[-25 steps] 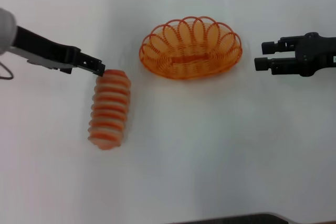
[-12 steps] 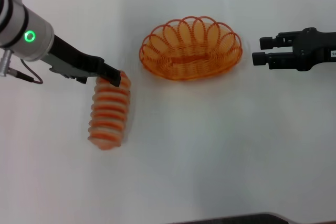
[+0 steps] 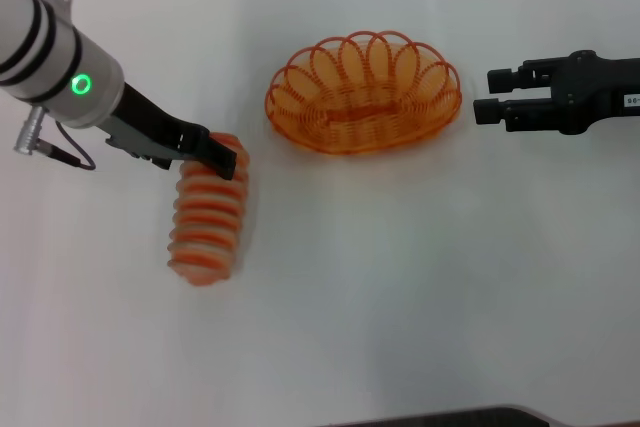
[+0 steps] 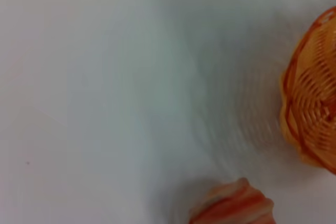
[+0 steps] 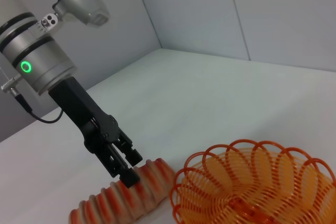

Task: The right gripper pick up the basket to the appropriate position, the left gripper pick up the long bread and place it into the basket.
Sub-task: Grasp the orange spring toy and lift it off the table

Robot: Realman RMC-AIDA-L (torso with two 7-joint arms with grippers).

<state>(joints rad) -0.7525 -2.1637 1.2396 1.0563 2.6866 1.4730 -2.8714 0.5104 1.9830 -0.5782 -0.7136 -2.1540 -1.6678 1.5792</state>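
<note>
Touching the ridged long bread point(image 3: 208, 209), left gripper point(image 3: 222, 159) grip unclear; right gripper point(image 3: 484, 99) open beside wire basket point(image 3: 362, 92).

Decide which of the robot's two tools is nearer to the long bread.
Left. The left tool hangs over the long bread at its far end; the right tool waits beyond the basket, well away from it.

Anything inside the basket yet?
No. The basket holds nothing; only its own mesh bottom shows. The bread lies on the table with the left tool over its far end.
</note>
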